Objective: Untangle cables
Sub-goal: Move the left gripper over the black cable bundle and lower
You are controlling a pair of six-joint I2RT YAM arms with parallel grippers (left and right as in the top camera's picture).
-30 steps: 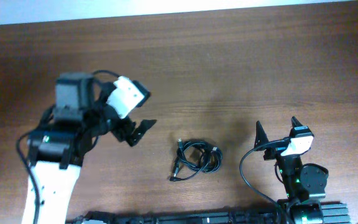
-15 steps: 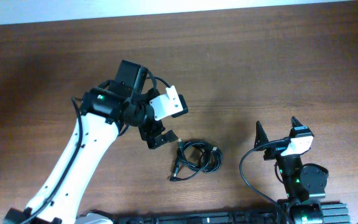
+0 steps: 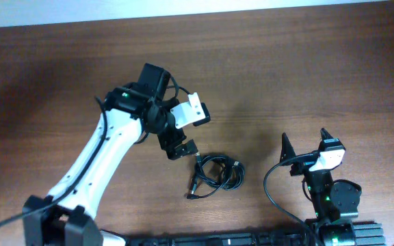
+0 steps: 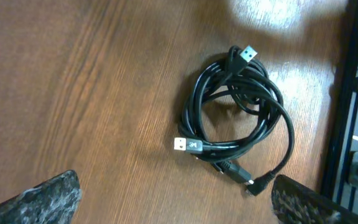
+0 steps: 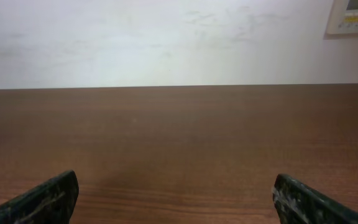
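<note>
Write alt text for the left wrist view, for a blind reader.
A small coiled bundle of thin black cables with silver plugs lies on a brown wooden table. The open fingertips of the left gripper show at the bottom corners.

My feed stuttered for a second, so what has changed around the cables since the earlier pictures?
The left gripper swung in from the left toward the cables and now hangs open right beside the bundle, not touching it. Nothing was taken hold of. The cables lie as they were, and the right gripper stayed put, open.
</note>
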